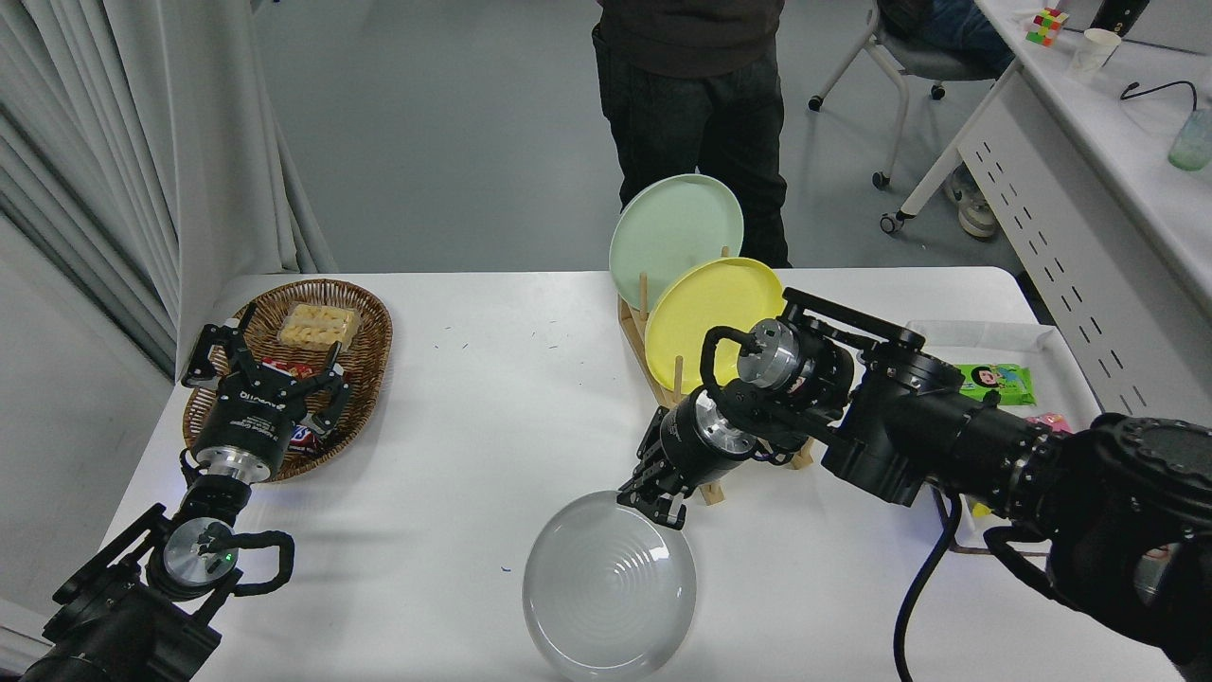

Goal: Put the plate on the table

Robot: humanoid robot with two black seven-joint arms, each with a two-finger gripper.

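Head view: three plates; round plain light-grey plate (609,587) at 6 o'clock on white worktop (473,398), right hand (651,499) clamping its rim; left hand (260,379) released.

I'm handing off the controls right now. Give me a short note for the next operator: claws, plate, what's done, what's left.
Right claw: shut on the grey plate's far rim.
Left claw: open, parked by the wicker basket.
Plate: out of the wooden rack, low over the near part of the table; whether it fully rests there I cannot tell.
Yellow plate and mint plate stand in the rack.
Left: set it flat, release, withdraw.
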